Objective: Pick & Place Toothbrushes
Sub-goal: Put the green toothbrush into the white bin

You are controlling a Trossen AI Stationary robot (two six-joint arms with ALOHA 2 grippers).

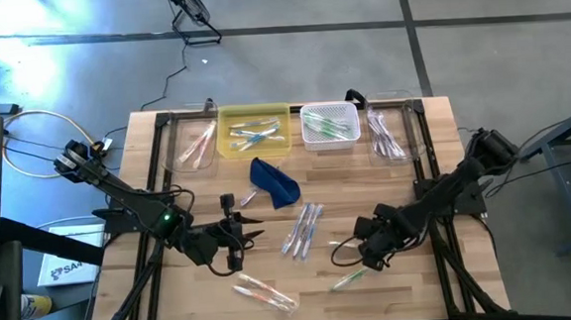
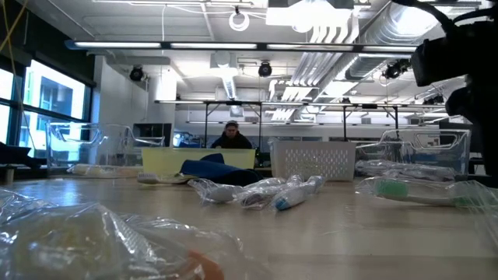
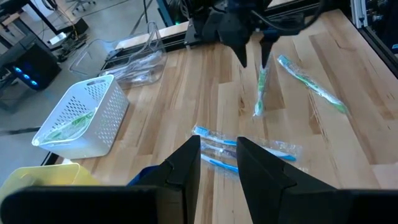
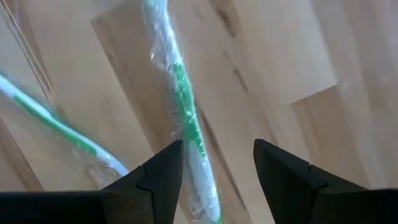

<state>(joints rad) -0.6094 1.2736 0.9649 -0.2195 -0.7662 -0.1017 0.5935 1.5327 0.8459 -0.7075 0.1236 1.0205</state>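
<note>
The table [image 1: 394, 302] is pale wood with a plank grain. At its far edge sit a yellow bin [image 1: 255, 132] and a white lattice basket [image 1: 329, 127], between two clear trays [image 1: 191, 144]. A dark blue pouch [image 1: 274, 180] lies near the middle. The toothbrushes are white or clear in see-through wrap: green-striped [image 4: 186, 127], blue-tipped [image 3: 219, 151], and pink-orange [image 1: 265, 294]. Both arms are black.

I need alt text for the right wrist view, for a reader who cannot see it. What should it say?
The right gripper hangs open just above a green toothbrush in a clear wrapper, which lies on the wooden table between the two dark fingers. A second wrapped green toothbrush lies beside it.
</note>
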